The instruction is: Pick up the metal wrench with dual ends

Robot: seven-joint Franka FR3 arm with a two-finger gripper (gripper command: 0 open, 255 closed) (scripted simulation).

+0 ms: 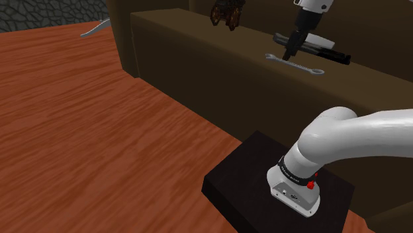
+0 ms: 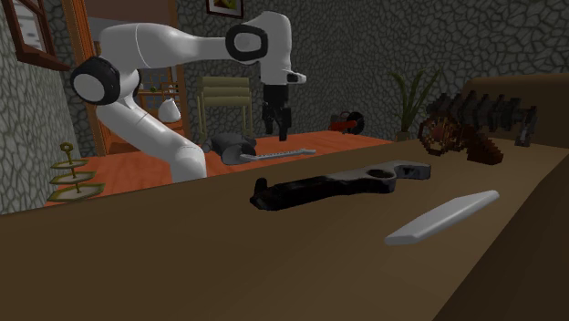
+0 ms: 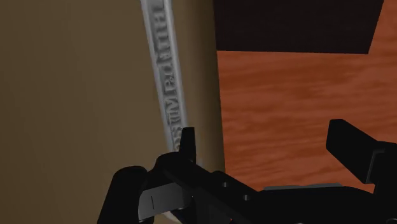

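Since the slim silver metal wrench looks like rigid steel, it should lift as one stiff piece. Judged fairly heavy for its size, smooth and likely slippery on the flat faces, not fragile. It lies flat on the brown ledge, close to the edge that drops to the red-brown wood floor. Open end and ring end point opposite ways, and a black pistol-shaped object sits just beyond it. Best hold, as a judgement: pinch the shank mid-length across its narrow width so it balances.

The black two-finger gripper hangs just above the shank, fingers spread wide, holding nothing. In the wrist view the lettered shank runs under one finger, not centred in the gap. Contact cannot be told. Probably needs a sideways shift before closing.
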